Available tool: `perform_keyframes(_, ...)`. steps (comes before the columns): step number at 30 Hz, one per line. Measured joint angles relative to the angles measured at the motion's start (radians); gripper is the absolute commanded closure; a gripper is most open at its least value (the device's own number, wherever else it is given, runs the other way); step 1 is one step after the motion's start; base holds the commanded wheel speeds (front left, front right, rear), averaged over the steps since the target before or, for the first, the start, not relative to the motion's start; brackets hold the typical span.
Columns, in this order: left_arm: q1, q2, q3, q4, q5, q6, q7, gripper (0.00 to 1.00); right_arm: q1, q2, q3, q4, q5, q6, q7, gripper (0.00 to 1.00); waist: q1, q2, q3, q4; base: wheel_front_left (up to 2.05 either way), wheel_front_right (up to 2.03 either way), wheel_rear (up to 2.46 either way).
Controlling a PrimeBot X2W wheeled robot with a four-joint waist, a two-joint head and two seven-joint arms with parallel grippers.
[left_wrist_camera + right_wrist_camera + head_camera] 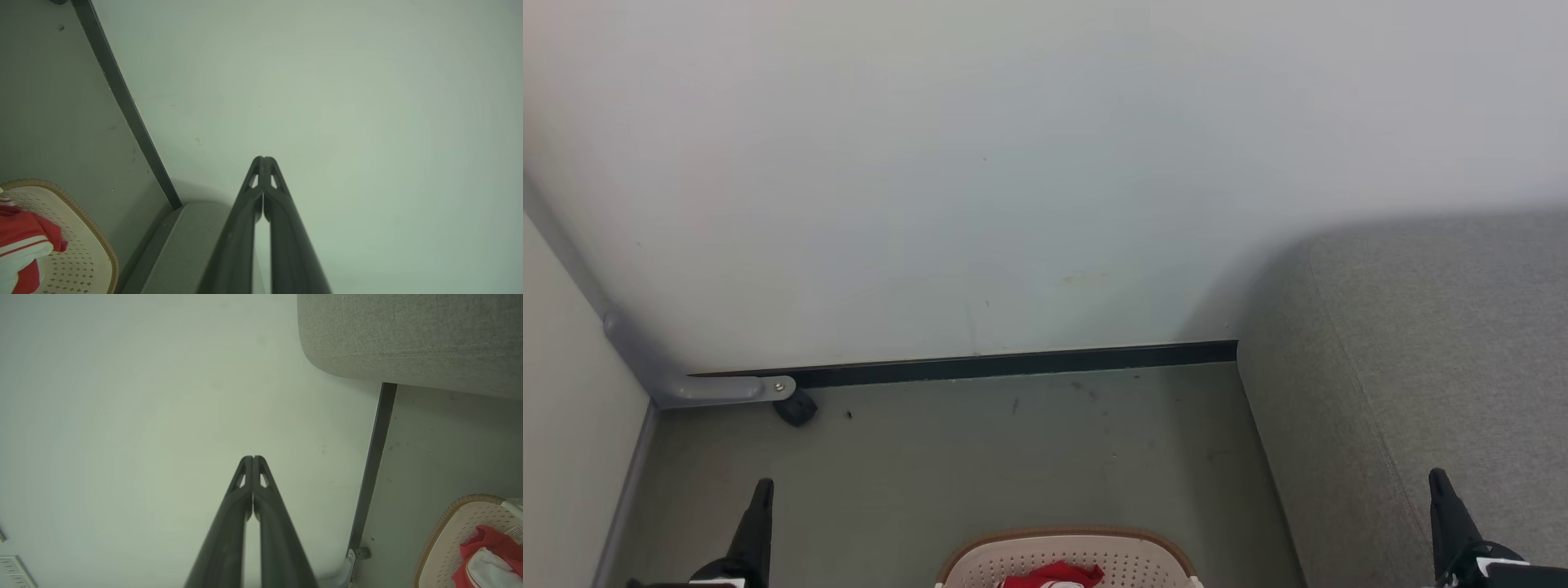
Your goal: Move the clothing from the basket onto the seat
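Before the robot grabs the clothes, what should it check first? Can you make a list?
1. Is there something to pick up? The red and white clothing lies in the basket: ok.
2. Is the left tool open to grab? Its fingers are pressed together: not ok.
3. Is the right tool open to grab? It is shut too: not ok.
4. Is there room on the seat? The grey top in view is bare: ok.
5. How many clothes are there? The picture edge cuts the basket off: cannot tell.
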Motion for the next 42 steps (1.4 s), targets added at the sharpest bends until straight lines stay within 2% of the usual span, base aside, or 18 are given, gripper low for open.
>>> perform_keyframes(42, 0.0, 0.0, 0.0, 0.0, 0.0, 0.0, 0.0, 1.0, 0.0, 0.0, 0.0, 0.0, 0.0, 0.0, 0.0, 1.0, 0.0, 0.0, 0.0, 0.0, 0.0, 0.0, 0.0)
